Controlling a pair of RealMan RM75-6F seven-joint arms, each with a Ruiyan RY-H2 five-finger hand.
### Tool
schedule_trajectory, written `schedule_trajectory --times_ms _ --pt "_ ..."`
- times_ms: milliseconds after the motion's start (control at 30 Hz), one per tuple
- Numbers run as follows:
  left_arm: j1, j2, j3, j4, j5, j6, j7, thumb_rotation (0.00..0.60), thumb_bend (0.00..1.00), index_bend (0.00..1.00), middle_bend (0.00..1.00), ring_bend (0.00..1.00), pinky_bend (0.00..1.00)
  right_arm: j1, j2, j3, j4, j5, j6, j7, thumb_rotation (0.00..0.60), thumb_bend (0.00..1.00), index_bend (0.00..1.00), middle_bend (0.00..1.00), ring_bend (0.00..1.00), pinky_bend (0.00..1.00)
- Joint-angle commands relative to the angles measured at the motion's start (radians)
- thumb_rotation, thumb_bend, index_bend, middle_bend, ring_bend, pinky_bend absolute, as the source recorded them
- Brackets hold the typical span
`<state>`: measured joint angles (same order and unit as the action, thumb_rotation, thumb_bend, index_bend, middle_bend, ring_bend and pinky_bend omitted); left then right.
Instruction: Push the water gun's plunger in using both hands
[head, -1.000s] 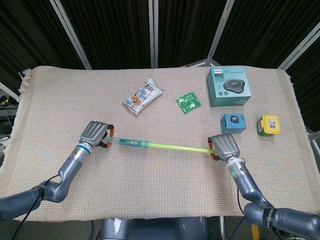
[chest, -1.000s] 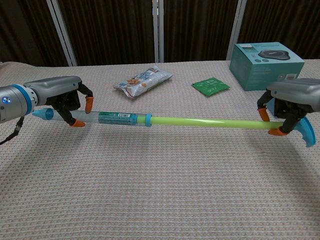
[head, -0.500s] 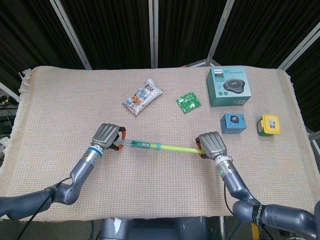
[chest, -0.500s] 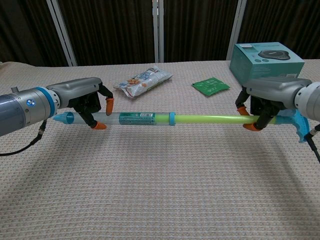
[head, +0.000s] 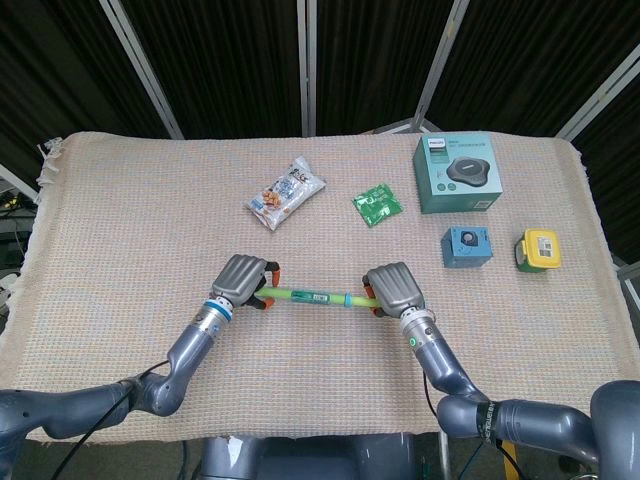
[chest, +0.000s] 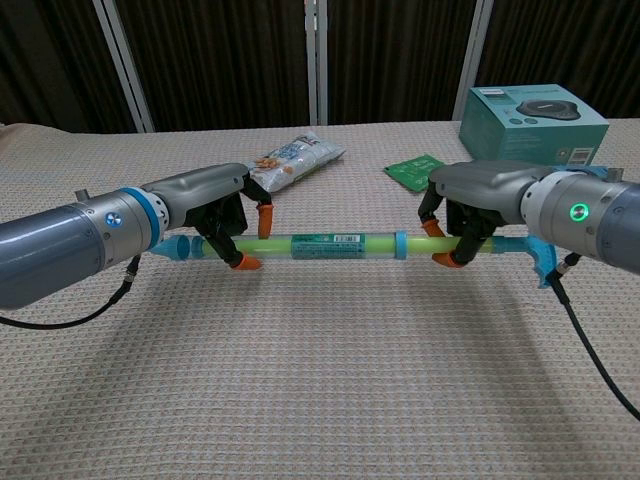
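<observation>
The water gun (head: 315, 297) (chest: 325, 244) is held level above the cloth, a clear barrel with a green label, a blue nozzle tip (chest: 168, 248) at its left end and a blue ring (chest: 400, 244). My left hand (head: 243, 280) (chest: 215, 215) grips the barrel near the nozzle. My right hand (head: 391, 288) (chest: 480, 205) grips the plunger just right of the ring; only a short stub of yellow-green rod shows between ring and hand. The blue plunger handle (chest: 541, 258) sticks out behind the right hand.
On the beige cloth (head: 150, 200) lie a snack bag (head: 285, 193), a green packet (head: 377, 204), a teal box (head: 457, 173), a small blue box (head: 466, 245) and a yellow-green object (head: 538, 249), all behind or to the right of the hands.
Both hands have come toward each other and toward the table's middle. The long yellow-green rod has slid into the barrel, so the gun is much shorter.
</observation>
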<state>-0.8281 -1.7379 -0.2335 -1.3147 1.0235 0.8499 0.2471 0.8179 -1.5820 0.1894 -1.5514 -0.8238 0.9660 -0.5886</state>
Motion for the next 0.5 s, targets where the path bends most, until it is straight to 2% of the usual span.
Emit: schedule_trajectory --times_ms 33,400,467,500 --pt "-0.001 -0.01 0.0 0.005 0.003 0.005 -0.007 0.6 0.42 0.83 0.96 0.91 1.0 0.007 -0.011 0.002 0.006 0.005 0.001 -0.002 0.6 0.48 0.72 1.0 1.0 1.0" --pt "-0.007 -0.035 0.002 0.017 0.012 0.008 -0.023 0.6 0.42 0.83 0.96 0.91 1.0 0.023 -0.039 0.003 0.019 0.012 0.006 -0.006 0.6 0.48 0.69 1.0 1.0 1.0" --pt "-0.007 -0.037 0.007 0.022 0.013 0.008 -0.022 0.6 0.41 0.77 0.96 0.9 1.0 0.023 -0.04 0.002 0.02 0.011 0.011 -0.003 0.6 0.46 0.64 1.0 1.0 1.0" --pt "-0.006 -0.037 0.008 0.023 0.015 0.008 -0.024 0.6 0.4 0.71 0.95 0.9 1.0 0.022 -0.039 0.001 0.021 0.009 0.013 -0.001 0.6 0.41 0.55 1.0 1.0 1.0"
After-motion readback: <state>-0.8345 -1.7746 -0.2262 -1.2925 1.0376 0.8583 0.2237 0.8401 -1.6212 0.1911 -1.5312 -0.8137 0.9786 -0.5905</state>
